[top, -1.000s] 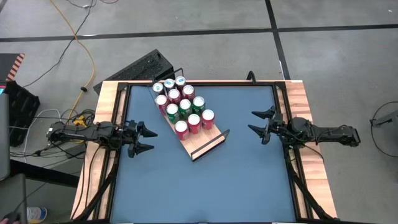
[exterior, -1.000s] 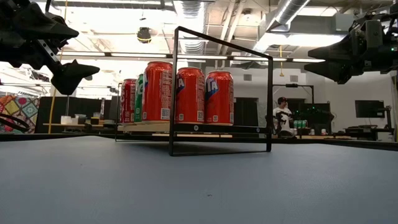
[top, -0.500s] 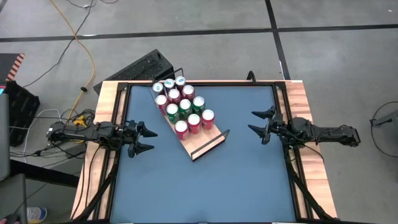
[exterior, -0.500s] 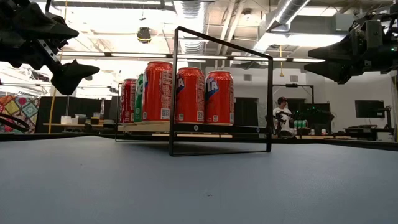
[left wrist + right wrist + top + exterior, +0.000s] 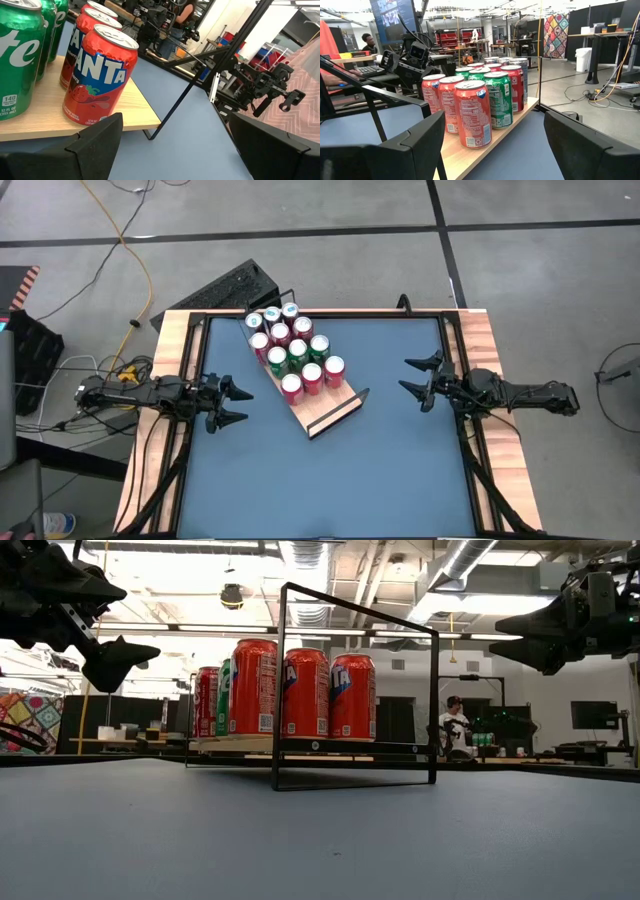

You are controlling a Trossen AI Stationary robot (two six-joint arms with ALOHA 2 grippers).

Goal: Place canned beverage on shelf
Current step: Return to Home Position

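High view: dark left gripper (image 5: 233,402), nine o'clock, and right gripper (image 5: 417,377), three, gaped empty; stray swings risked toppling red metal cans (image 5: 312,378).

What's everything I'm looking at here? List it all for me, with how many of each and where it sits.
shelf: one, light wood with black end rails, lying slantwise on the far middle of the table.
red cans: six, in two rows of three on the shelf, one row next to its bare end.
green cans: three, in the row between the red rows.
pale-topped cans: three, in the farthest row; body colour unclear.
table: one, blue top with light-wood edging.
black flat object: one, on the floor beyond the table.
people: several, around the room.
left gripper: open, empty, over the table's left side.
right gripper: open, empty, over the right side.
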